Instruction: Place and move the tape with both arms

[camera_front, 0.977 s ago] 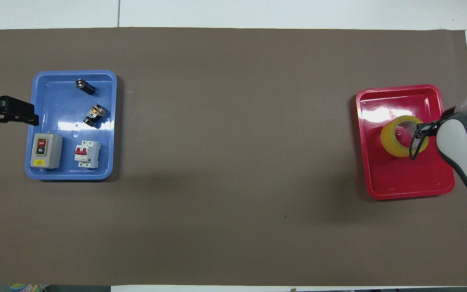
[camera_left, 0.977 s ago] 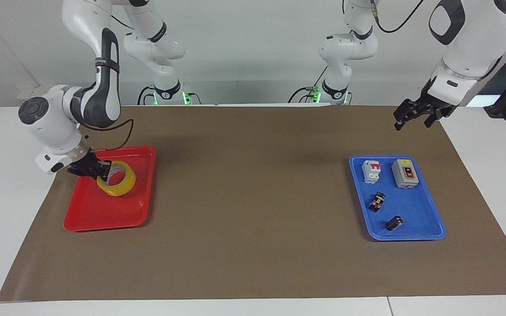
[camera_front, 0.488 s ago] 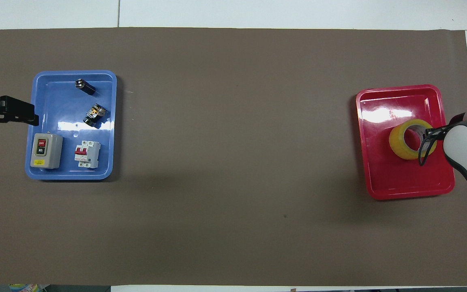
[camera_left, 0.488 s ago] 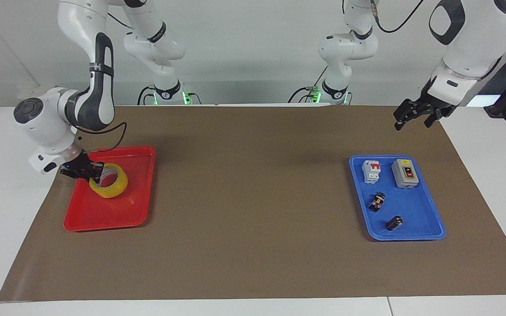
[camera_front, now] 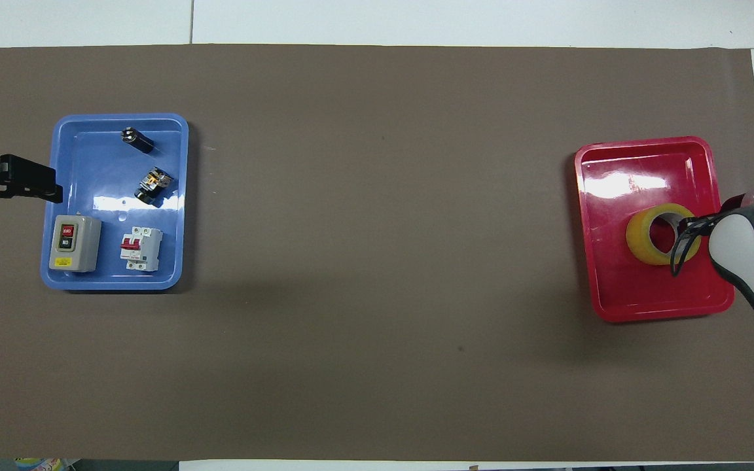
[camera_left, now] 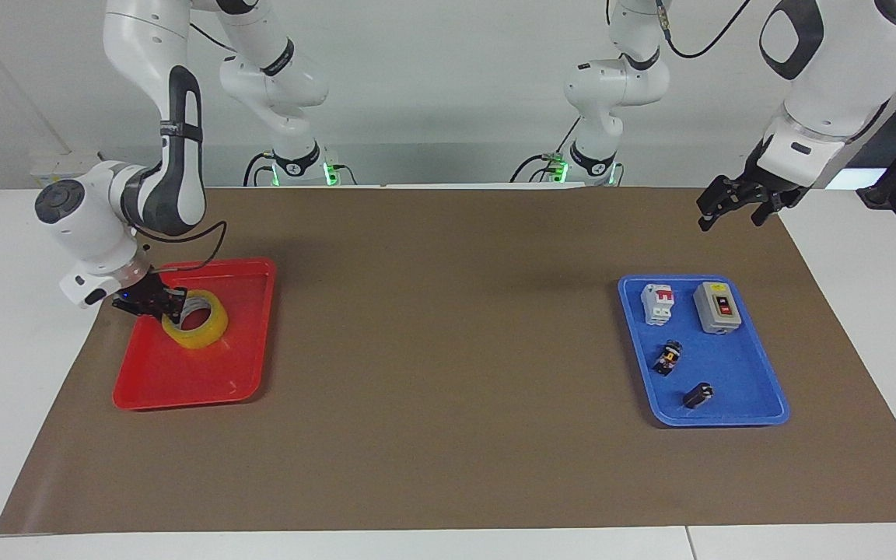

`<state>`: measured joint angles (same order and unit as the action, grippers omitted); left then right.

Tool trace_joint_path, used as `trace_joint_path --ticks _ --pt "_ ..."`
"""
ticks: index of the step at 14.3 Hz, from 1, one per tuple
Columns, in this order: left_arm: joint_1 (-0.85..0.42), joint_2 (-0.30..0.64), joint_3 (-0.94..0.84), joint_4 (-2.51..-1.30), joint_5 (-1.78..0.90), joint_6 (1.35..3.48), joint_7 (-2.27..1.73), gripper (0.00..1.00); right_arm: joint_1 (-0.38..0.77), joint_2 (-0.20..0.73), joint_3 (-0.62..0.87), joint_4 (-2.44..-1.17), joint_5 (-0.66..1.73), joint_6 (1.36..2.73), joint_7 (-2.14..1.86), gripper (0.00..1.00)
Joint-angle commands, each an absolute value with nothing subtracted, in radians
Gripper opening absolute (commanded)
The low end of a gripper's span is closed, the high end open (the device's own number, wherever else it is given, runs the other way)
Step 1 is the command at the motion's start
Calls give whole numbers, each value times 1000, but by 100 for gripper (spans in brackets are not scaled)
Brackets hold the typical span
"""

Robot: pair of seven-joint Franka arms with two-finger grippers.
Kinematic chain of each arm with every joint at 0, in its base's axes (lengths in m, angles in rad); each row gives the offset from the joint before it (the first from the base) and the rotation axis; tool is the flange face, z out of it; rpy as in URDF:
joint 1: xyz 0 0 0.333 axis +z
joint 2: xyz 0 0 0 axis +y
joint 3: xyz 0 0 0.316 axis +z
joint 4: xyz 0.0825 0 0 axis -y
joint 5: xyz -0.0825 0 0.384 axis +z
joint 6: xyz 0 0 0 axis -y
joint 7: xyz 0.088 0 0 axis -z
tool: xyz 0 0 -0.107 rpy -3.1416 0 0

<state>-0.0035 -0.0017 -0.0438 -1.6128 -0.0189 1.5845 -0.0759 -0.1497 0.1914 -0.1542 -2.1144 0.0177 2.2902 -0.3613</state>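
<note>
Yellow tape (camera_left: 197, 319) lies flat in the red tray (camera_left: 183, 381) with the right gripper (camera_left: 172, 302) at its rim—whether its fingers pinch it I cannot tell—while the left gripper (camera_left: 724, 208) waits open near the blue tray (camera_left: 759, 404).

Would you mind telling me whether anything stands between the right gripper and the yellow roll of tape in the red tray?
Nothing visible does. The right gripper is already at the translucent yellow roll of packing tape, on the side toward the right arm's end, inside the red plastic tray. The tray holds nothing else.
</note>
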Motion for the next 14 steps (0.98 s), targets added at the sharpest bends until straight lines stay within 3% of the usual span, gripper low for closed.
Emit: trace_joint_path --ticks 1,3,7,11,14 --pt "9 -12 -51 -1621 -32 1575 -61 100 -156 175 -141 -2111 21 2296 -367 100" --pt "9 -12 -51 -1621 -32 1575 -61 100 -153 157 -134 -2068 28 2263 -351 100" --pt "9 -12 -51 -1621 -32 1575 -61 100 -129 86 -130 -1938 34 2022 -327 100" --pt "9 -12 -51 -1621 -32 1575 -61 100 -86 -69 -127 -1908 32 1852 -244 100" --pt "9 -12 -51 -1621 -32 1575 -61 100 -87 -51 -129 -1719 20 1636 -201 100"
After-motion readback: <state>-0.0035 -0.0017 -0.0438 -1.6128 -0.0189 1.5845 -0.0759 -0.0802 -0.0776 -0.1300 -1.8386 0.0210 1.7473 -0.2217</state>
